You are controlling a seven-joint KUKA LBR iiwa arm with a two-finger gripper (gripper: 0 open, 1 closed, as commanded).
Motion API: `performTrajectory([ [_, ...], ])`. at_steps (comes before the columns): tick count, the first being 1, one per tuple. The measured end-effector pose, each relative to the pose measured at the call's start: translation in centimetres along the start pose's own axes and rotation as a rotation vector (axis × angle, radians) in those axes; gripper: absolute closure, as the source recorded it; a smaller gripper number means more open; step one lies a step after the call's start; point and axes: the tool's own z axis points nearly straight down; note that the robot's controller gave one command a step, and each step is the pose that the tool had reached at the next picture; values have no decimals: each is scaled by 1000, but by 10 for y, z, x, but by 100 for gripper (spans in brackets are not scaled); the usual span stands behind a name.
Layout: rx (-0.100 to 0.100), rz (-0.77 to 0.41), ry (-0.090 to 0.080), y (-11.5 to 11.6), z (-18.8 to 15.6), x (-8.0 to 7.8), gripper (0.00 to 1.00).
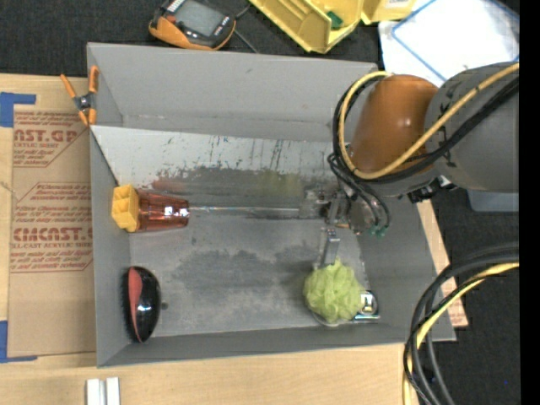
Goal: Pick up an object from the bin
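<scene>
The end effector (346,275), spread over the fluffy green puff (334,298) just below it, might pinch only loose fluff, letting it slip back into the bin (236,344).

Arm (485,133): thick, rounded, dark grey casing.
Cover (392,125): glossy orange dome at the wrist.
Cables (341,129): yellow and black, bundled, looped round the dome; second loop (418,332) at near right.
Gripper (342,261): slim, bare grey metal, with thin dark wires and a green fleck at its base.
</scene>
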Motion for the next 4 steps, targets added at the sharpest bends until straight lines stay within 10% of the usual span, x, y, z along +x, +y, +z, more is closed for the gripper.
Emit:
performTrajectory([
  [1, 1, -1, -8, 0, -5, -2, 0],
  [2, -4, -94, -11, -22, 74, 67, 0],
  [3, 1, -99, -16, -25, 15, 87, 0],
  [4, -6, -91, -8, 0, 45, 94, 0],
])
